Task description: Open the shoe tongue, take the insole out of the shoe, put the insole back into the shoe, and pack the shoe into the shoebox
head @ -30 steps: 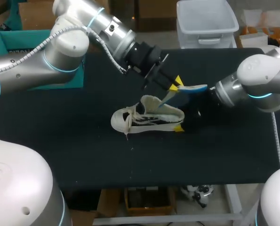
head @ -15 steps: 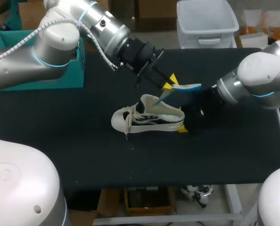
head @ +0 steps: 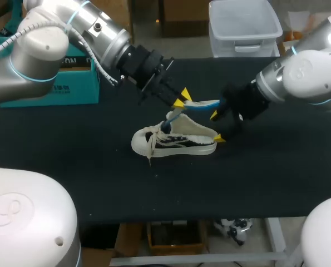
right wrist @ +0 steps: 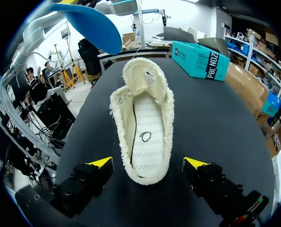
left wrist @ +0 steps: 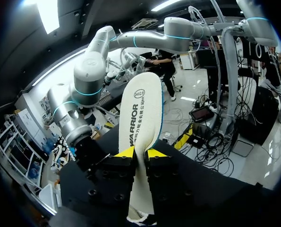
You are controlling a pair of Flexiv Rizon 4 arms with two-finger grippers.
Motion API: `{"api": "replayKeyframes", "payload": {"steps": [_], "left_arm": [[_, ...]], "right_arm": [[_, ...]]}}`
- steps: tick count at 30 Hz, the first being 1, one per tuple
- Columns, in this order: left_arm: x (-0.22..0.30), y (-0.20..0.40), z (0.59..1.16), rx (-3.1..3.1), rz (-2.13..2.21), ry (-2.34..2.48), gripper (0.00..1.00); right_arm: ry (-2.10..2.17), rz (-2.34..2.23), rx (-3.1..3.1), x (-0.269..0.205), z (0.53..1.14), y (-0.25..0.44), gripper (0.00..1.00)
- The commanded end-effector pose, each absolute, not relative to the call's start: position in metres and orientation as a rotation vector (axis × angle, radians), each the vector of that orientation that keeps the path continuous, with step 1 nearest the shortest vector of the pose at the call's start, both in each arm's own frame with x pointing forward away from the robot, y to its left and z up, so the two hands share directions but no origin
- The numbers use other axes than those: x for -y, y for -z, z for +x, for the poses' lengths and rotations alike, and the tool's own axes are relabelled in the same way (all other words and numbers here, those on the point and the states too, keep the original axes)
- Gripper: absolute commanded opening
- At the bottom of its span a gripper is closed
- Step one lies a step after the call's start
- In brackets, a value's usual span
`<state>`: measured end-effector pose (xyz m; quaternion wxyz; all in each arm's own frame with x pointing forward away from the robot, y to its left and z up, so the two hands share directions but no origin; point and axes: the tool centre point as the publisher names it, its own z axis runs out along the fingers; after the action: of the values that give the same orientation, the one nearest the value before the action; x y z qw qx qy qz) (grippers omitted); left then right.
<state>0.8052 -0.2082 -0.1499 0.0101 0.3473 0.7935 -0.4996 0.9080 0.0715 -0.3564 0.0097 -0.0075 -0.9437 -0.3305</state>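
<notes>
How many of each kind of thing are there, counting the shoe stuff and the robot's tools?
shoe: 1
insole: 1
shoebox: 1
tools: 2, the left tool and the right tool
Total: 5

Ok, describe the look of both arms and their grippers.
The left arm and right arm are rounded silver-grey segments with thin cyan rings at the joints. A ribbed grey cable runs outside the left one. The left gripper and right gripper have black bodies and two yellow-tipped fingers.
</notes>
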Motion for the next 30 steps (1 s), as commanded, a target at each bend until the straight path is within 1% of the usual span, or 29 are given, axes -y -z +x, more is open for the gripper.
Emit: {"api": "replayKeyframes", "payload": {"steps": [1,8,15,30], "left_arm": [[0.173,0.145,0.787,-2.448,0.955,1.531,0.0],[0.138,0.147,0.775,-2.493,0.835,1.444,0.0],[0.11,0.156,0.772,-2.529,0.724,1.415,0.0],[0.082,0.172,0.772,-2.553,0.632,1.417,0.0]], "right_arm": [[0.867,0.005,3.006,-0.083,0.912,0.338,1.0],[0.719,0.063,3.055,-0.105,0.927,0.324,1.0],[0.619,0.113,3.071,-0.128,0.939,0.325,1.0],[0.504,0.138,3.073,-0.159,0.936,0.343,1.0]]}}
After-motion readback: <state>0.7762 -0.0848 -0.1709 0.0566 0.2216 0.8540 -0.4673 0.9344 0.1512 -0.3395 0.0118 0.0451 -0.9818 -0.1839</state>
